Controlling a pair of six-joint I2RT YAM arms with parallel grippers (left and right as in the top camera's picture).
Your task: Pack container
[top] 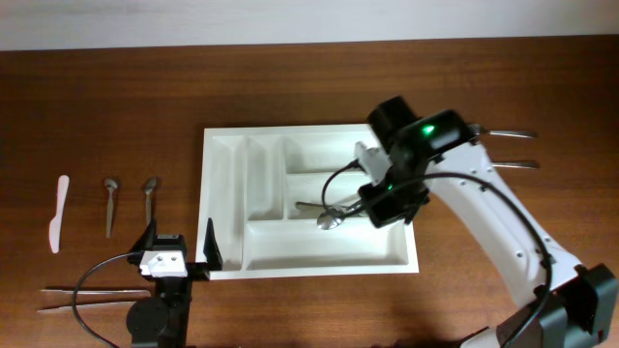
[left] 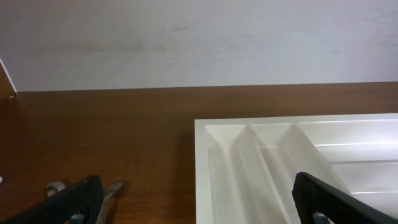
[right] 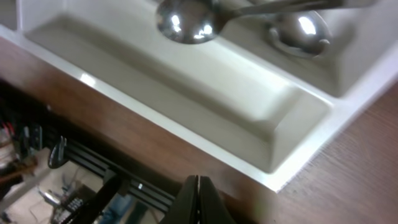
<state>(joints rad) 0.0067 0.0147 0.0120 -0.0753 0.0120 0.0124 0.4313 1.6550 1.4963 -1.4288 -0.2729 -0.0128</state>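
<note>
Right wrist view, right gripper [right: 198, 202] pressed together — seemingly empty, spoon [right: 186, 22] in container [right: 305, 134], left gripper [top: 180, 238] spread

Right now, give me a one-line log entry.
left gripper open, beside white plastic cutlery tray | right gripper shut, over tray | two metal spoons in tray

The left arm [top: 158, 307], black with a white wrist block, sits low at the near edge and points away. The left gripper [top: 181, 244] has its two black fingers [left: 74, 199] spread wide (one in each lower corner of its wrist view). The right arm [top: 493, 222], white with black joints, reaches in from the near right corner, and a green light glows on its wrist [top: 426, 130]. The right gripper [top: 385, 208] points downward, its dark fingers [right: 198, 199] pressed together along a thin seam.
</note>
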